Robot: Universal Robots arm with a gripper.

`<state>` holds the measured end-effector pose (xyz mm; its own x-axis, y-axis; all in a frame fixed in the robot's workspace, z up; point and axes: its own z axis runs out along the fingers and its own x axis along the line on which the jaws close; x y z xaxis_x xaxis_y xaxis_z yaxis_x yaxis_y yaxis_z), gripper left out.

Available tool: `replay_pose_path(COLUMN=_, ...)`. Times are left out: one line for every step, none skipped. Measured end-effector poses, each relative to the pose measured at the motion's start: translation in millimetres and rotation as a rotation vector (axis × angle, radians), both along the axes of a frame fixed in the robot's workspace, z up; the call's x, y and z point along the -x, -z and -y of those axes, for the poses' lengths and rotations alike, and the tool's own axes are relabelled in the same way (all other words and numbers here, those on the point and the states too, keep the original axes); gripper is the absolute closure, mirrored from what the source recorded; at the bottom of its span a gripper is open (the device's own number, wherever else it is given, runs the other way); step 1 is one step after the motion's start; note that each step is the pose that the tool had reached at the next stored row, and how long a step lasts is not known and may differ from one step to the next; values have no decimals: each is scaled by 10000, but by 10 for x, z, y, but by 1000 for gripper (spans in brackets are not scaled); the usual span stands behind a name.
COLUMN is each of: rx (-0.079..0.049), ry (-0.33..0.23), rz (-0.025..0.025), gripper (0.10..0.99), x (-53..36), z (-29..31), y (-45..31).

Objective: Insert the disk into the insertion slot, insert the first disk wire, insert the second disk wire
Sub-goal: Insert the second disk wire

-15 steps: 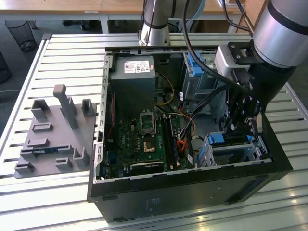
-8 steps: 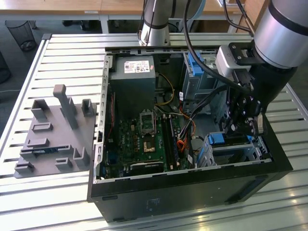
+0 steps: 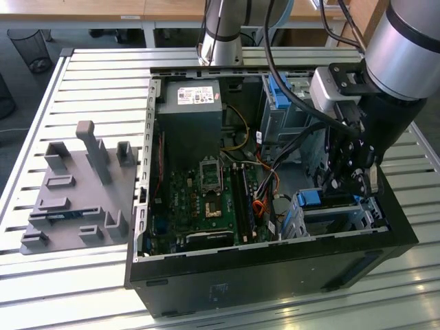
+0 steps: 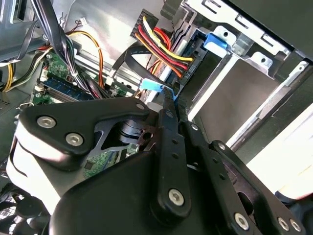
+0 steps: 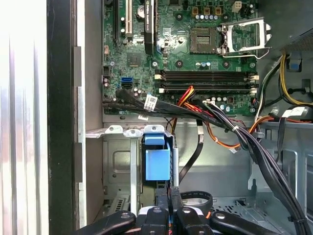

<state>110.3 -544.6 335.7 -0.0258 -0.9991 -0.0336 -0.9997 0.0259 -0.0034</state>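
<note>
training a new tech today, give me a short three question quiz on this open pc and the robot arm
1. True or false: the gripper is over the grey foam tray outside the computer case.
2. What colour is the plastic frame standing in the drive cage just ahead of the gripper in the first wrist view?
3. Pick one. The processor socket on the motherboard is: A) fitted with a fan, B) bare with its metal frame showing, C) hidden by cables.

Key: 1 false, it is inside the case by the drive cage; 2 blue; 3 B.
</note>
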Motion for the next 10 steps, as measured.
replay_pose_path(rx=-1, ry=0, rz=0, gripper=945, x=-2, z=1, y=1)
replay_pose_path(rx=-1, ry=1, rz=0, gripper=945, x=-2, z=2, y=2)
replay_pose_path(rx=0, ry=0, rz=0, gripper=945, x=-4, z=4, y=5)
replay_pose_path(rx=1, ry=0, rz=0, gripper=945, x=-5, z=5, y=7)
replay_pose_path(rx=2, ry=0, rz=0, gripper=945, x=-6, z=5, y=7)
replay_pose_path(rx=2, ry=0, rz=0, gripper=945, x=-6, z=5, y=9)
replay_pose_path(rx=0, ry=0, rz=0, gripper=945, x=-7, z=5, y=11)
replay_pose_path(rx=0, ry=-1, rz=0, gripper=945, x=-8, z=5, y=13)
replay_pose_path(rx=1, ry=-1, rz=0, gripper=945, x=-9, z=5, y=15)
replay_pose_path(rx=1, ry=-1, rz=0, gripper=945, x=-10, z=5, y=16)
